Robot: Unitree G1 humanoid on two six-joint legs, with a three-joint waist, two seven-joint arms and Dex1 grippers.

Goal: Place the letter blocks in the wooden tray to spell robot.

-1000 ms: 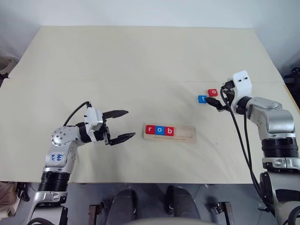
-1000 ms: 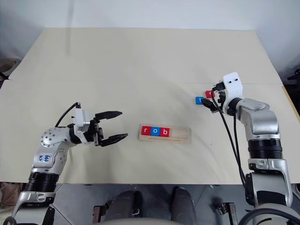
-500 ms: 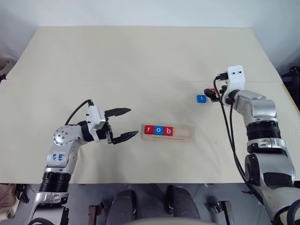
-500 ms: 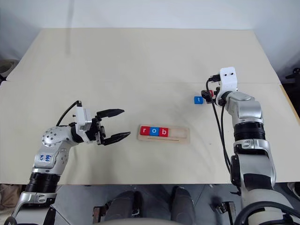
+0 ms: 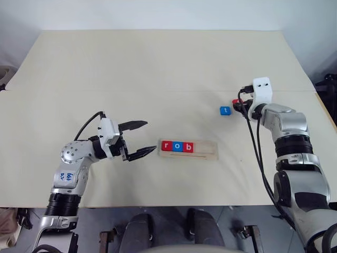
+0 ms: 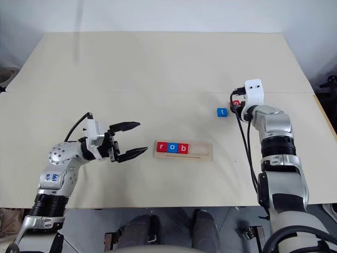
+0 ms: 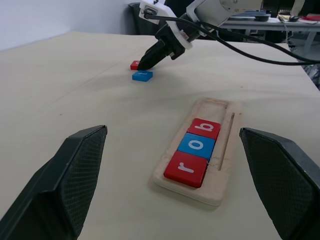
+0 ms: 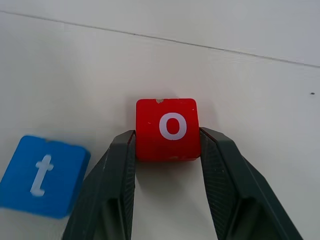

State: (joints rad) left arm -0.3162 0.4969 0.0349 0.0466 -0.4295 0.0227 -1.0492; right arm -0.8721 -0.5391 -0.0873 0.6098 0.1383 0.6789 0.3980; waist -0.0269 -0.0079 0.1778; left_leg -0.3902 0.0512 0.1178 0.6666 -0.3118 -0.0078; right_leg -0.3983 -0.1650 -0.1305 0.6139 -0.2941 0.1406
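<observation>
Right wrist view: the red o block is gripped by the right hand beside the blue t block. The left hand is held wide open and empty near the wooden tray.

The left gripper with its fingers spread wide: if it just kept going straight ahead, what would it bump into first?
Probably the wooden tray holding r, o, b, which lies just ahead of the left gripper; depth is hard to judge.

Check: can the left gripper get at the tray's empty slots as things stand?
Probably yes. The left gripper is open, holds nothing, and sits beside the tray's r end with bare table between. The free slots lie past the r, o, b blocks, so it would have to reach over those.
</observation>
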